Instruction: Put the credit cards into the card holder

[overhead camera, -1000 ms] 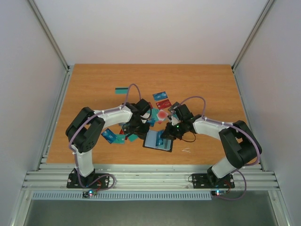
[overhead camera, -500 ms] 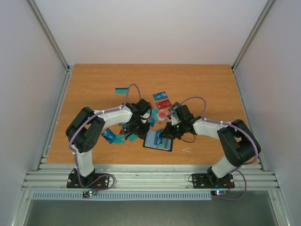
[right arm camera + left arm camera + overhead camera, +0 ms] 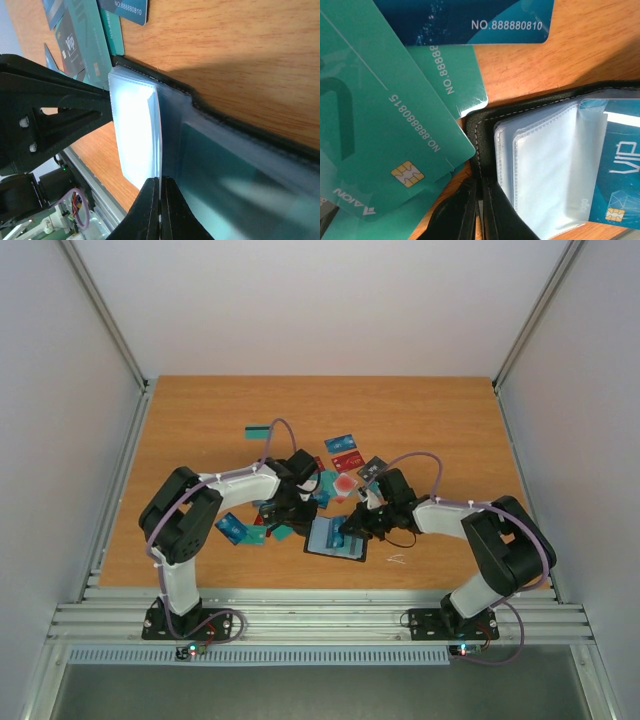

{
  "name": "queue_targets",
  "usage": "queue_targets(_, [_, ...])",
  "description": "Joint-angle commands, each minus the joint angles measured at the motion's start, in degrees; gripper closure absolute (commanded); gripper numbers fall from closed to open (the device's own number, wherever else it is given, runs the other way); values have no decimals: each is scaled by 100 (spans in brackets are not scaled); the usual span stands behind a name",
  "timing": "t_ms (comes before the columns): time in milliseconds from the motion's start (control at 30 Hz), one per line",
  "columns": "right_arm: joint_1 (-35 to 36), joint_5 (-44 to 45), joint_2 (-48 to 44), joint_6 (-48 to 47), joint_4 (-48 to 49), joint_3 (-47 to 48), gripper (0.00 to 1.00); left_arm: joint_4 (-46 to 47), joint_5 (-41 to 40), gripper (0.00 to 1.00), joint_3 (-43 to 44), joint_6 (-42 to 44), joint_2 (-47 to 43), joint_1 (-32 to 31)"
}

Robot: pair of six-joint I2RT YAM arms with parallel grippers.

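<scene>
The black card holder lies open on the table near the front, its clear sleeves fanned up. My left gripper is shut on the stitched black edge of the card holder. My right gripper is shut on one clear sleeve and holds it upright. A teal card shows inside the sleeve beside it. A blue VIP card sits in a pocket. Loose credit cards lie around: teal, blue, red, dark grey.
More cards lie left of the holder, blue and teal, and one teal card lies farther back. The two grippers work close together over the holder. The left arm's black gripper body fills the right wrist view's left side.
The right wrist has shifted slightly to the right and nearer while keeping its hold on the sleeve. The left jaws have closed a little tighter on the holder's edge.
</scene>
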Motion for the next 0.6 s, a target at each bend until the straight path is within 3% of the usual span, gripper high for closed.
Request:
queue_targets(0, [29, 171, -242, -12, -200, -158, 99, 142, 153, 94, -295, -85, 343, -47])
queue_targets(567, [132, -42, 30, 475, 745, -482, 99, 230, 270, 95, -377, -141, 400, -22])
